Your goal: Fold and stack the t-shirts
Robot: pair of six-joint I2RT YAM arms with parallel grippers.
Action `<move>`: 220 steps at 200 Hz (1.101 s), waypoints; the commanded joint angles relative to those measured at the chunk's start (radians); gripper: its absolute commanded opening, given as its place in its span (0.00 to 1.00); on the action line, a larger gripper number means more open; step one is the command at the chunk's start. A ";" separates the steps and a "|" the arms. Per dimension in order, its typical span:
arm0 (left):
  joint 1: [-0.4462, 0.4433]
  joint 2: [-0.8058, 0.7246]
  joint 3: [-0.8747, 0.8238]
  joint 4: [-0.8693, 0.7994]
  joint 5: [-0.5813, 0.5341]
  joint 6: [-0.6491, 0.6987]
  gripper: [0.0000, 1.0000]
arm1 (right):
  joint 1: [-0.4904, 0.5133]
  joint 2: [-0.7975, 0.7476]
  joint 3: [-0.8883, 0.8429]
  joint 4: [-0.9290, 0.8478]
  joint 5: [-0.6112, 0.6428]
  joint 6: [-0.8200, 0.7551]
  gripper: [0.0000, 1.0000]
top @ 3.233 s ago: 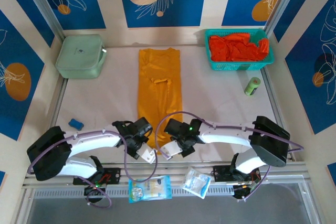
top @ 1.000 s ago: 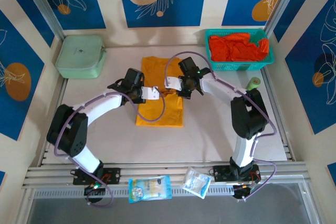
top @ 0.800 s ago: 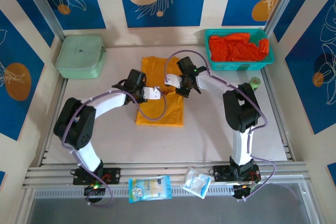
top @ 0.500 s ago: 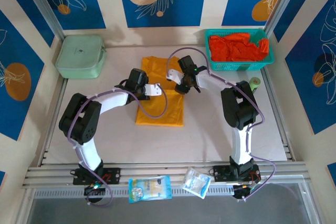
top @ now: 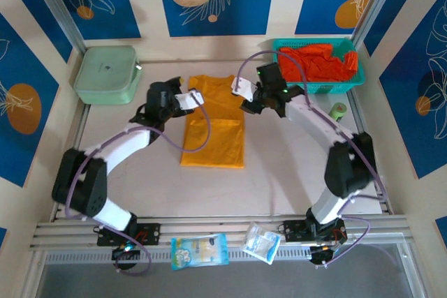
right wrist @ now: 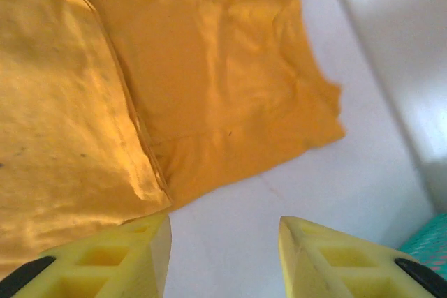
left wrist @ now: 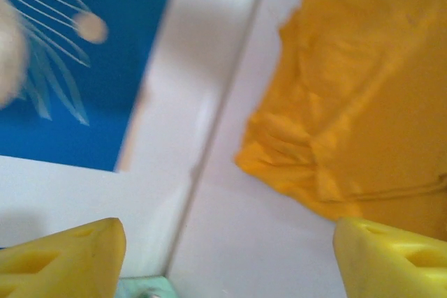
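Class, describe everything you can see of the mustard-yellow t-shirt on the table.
The mustard-yellow t-shirt is soft, slightly creased cloth. It lies flat on the pale table, about mid-table, as a narrow rectangle running from near to far. Its near part carries a folded-over layer whose edge crosses the shirt roughly midway. The uncovered far part is rumpled at its corners and points toward the back wall. The left hand and right hand, both open, flank that far part and grip nothing.

A lab booth: aluminium rails (top: pixel 209 225), blue printed wall panels (top: pixel 251 5)
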 commanded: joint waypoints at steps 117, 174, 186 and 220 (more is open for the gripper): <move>-0.115 -0.366 -0.145 -0.728 0.170 0.439 0.92 | 0.297 -0.193 -0.294 -0.374 -0.062 -0.519 0.50; -0.142 -0.232 -0.193 -0.697 0.146 0.461 0.86 | 0.300 -0.013 -0.247 -0.369 -0.021 -0.538 0.50; -0.142 -0.208 -0.194 -0.707 0.146 0.467 0.84 | 0.295 0.014 -0.242 -0.368 -0.018 -0.543 0.51; -0.142 -0.153 -0.198 -0.714 0.163 0.467 0.81 | 0.284 0.085 -0.230 -0.356 -0.010 -0.538 0.50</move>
